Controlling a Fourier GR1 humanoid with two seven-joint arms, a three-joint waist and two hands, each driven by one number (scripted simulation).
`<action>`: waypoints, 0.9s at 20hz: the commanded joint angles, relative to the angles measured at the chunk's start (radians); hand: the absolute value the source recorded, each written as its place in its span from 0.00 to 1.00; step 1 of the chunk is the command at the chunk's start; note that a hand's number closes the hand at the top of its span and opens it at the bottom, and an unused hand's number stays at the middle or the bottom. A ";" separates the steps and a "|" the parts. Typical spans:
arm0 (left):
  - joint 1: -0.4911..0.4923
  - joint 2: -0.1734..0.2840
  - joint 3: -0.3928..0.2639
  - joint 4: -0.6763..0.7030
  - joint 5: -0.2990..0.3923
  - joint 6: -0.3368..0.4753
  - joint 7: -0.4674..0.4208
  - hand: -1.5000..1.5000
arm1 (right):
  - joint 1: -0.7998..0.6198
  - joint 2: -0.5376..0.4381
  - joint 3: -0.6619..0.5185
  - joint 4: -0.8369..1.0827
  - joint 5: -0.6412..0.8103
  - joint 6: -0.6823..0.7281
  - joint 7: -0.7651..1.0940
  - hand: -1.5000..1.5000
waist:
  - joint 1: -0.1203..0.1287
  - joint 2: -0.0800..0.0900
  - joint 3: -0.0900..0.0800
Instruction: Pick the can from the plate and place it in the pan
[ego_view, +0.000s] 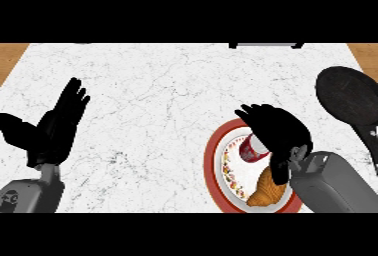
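We see the can (252, 148) lying tilted on the red-rimmed plate (212, 165), with a croissant (267, 189) beside it. Our right hand (277, 131) covers the can from above, fingers still open. The pan (347, 97) sits well apart at right. Our left hand (55, 127) rests open at left.

A red-and-white can (252, 148) on a red-rimmed white plate (212, 156), black pan (347, 95), white marbled counter (162, 85).
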 joint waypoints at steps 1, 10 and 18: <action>-0.027 -0.018 0.033 0.112 -0.026 -0.046 -0.069 0.50 | -0.007 0.045 -0.007 0.067 0.061 -0.015 -0.054 0.00 | -0.002 0.001 0.000; -0.019 -0.065 0.032 0.004 -0.067 -0.032 0.030 0.50 | -0.015 0.118 -0.071 0.188 0.156 -0.060 -0.161 0.00 | -0.002 0.000 0.000; -0.001 -0.063 0.028 -0.144 -0.085 -0.004 0.145 0.50 | -0.020 0.150 -0.020 0.316 0.223 -0.186 -0.323 1.00 | 0.008 -0.001 0.001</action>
